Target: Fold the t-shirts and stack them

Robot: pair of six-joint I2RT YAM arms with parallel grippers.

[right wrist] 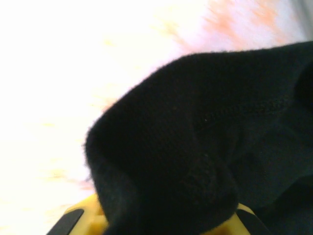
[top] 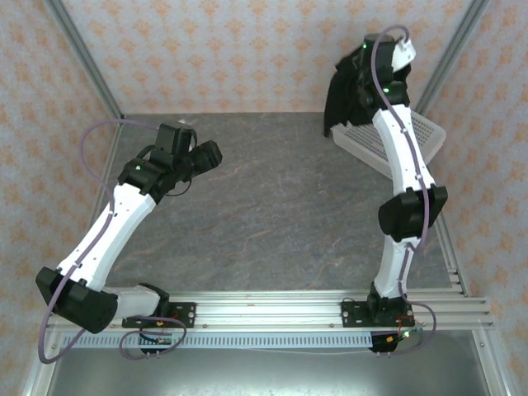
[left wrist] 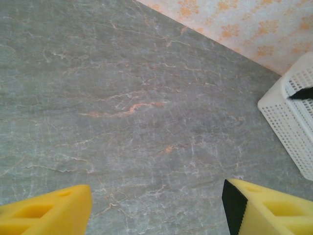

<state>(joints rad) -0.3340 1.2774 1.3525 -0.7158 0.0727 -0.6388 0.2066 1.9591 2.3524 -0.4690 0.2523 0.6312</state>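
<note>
A robotics lab test cell is shown. A grey marbled table is boxed in by bare aluminium posts, and flat panels printed with an orange floral pattern are fitted between them as walls. Two white and black robot arms, the left arm and the right arm, are bolted to a slotted aluminium rail along the near edge. Purple cables are looped loosely along them. A white perforated basket is set in the far right corner.

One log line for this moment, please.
right pincer: shut on black t-shirt, held up over white basket | left pincer: open, over grey table
</note>
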